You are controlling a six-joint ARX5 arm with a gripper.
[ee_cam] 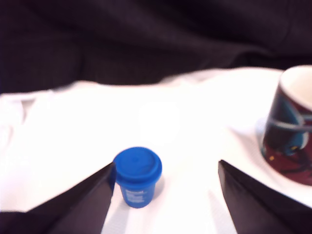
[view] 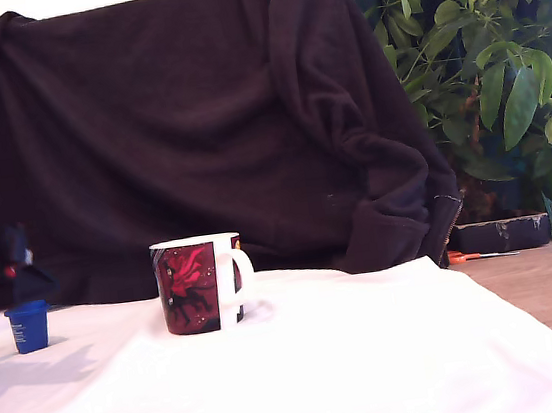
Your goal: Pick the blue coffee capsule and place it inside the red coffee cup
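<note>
Exterior view: dark blanket (view: 196, 126) is draping the backdrop; white-clothed surface (view: 325, 362) is carrying the red coffee cup (view: 200, 284) mid-surface, upright, handle facing the exterior view's right. Blue coffee capsule (view: 29, 326) is standing well apart at that view's left. Wrist view: claw (ee_cam: 165, 170) is hanging spread, one finger (ee_cam: 83, 204) just beside the capsule (ee_cam: 138, 176).

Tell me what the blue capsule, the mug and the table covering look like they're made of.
The blue capsule looks like matte moulded plastic: uniform colour, crisp rim. The mug seems glazed ceramic: thick white rim and handle, glossy printed side. The table covering appears to be white cloth, with soft folds.
</note>
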